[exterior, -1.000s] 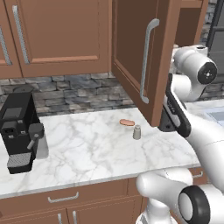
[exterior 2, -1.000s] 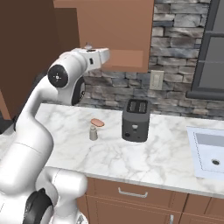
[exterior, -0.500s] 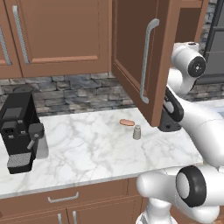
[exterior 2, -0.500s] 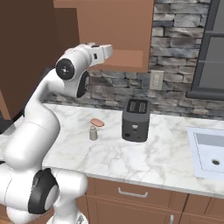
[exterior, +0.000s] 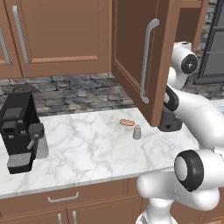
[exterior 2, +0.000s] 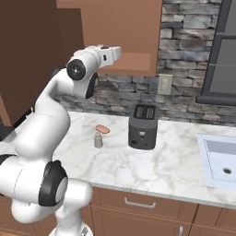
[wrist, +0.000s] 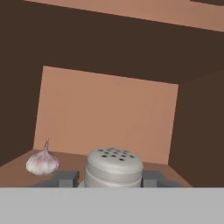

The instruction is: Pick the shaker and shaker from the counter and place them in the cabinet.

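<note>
Up at the open cabinet [exterior 2: 133,32], my gripper [wrist: 113,179] is shut on one grey shaker [wrist: 114,165]; its perforated top sits between the two finger tips, low over the wooden shelf [wrist: 15,171]. The second shaker [exterior: 137,132] [exterior 2: 98,140] stands upright on the marble counter [exterior: 87,153], just in front of the small orange-brown sausage [exterior: 127,122]. The cabinet door [exterior: 131,52] hangs open with its curved silver handle [exterior: 146,61] facing me.
A garlic bulb [wrist: 42,162] lies on the shelf, to the left of the held shaker. A black coffee machine [exterior: 19,131] stands at the counter's left end. A dark toaster [exterior 2: 143,132] stands right of the loose shaker, and a sink [exterior 2: 221,161] lies further right.
My hand has risen a little and reached further toward the cabinet opening. The shaker on the counter and the sausage have stayed put.
</note>
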